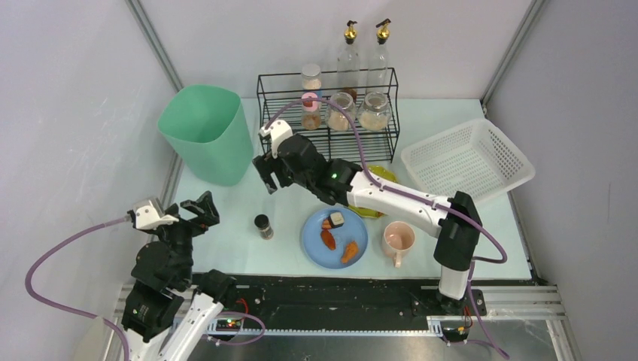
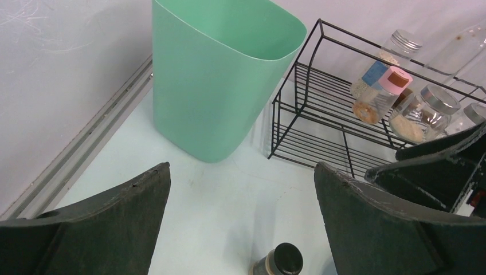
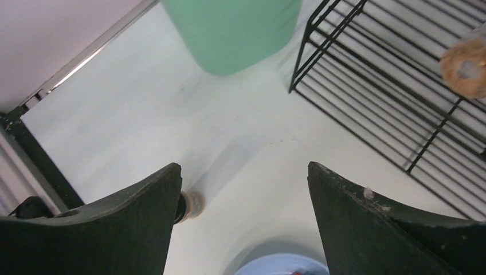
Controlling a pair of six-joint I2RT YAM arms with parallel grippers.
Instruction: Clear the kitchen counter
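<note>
The kitchen counter is a pale mint-white tabletop. On it stand a small dark-capped spice jar, a blue plate with food pieces, a pink mug and a yellow-green plate partly under the right arm. My left gripper is open and empty, left of the jar, which shows low in the left wrist view. My right gripper is open and empty, above the counter between the bin and the rack. Its view shows the jar beside its left finger and the plate rim.
A green bin stands at the back left. A black wire rack holds several spice jars and two oil bottles. A white slatted basket sits at the back right. The bin and rack lie ahead of the left gripper.
</note>
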